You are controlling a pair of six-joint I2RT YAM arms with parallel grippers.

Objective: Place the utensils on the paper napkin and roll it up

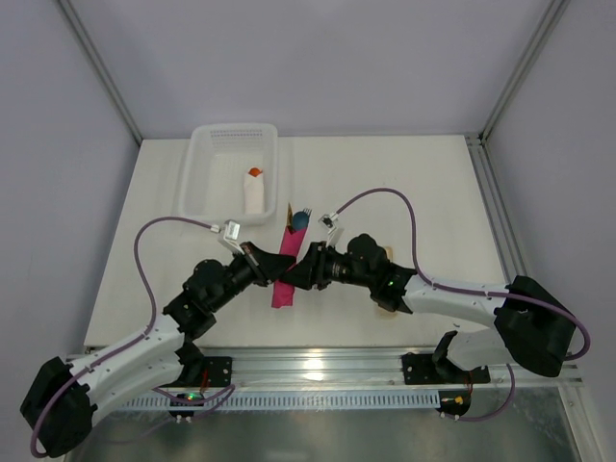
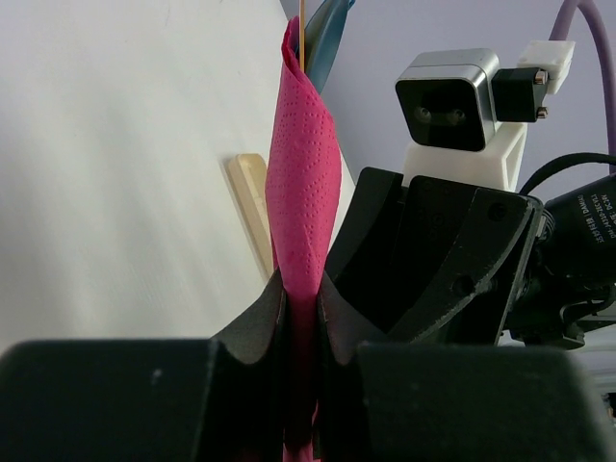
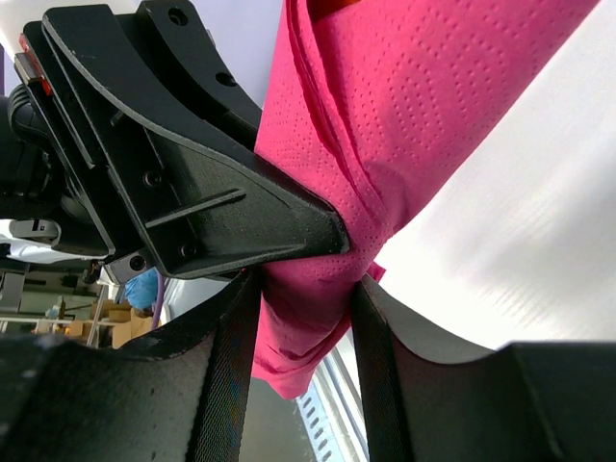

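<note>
Black fingertips (image 2: 252, 322) of the left jaws are filling the bottom of the left wrist view, and they are pinching almost shut on the paper napkin (image 2: 303, 183), which is wrapping into a narrow tube and standing up away from them. Utensils (image 2: 322, 34) are sitting inside the tube; only blue tips and a thin yellow edge are poking out of the far end, so which piece is which is hard to tell. Right jaws are coming in from the opposite side and closing at a wider gap on the bunched lower end of the same tube, with pink paper filling the space between them. Both arms are meeting at that one end, seemingly so one is holding the wrap tight while the other is working the roll. From above, the tube is hanging between the two wrists over the middle of the desk (image 1: 423, 183), held well off the surface. A beige strip (image 2: 252, 207) is lying on the desk just beside the tube, untouched. A clear basket (image 1: 190, 173) farther back is holding a white bottle with an orange cap (image 1: 254, 195). Rolling seems well along, and slipping paper is the likely risk.
</note>
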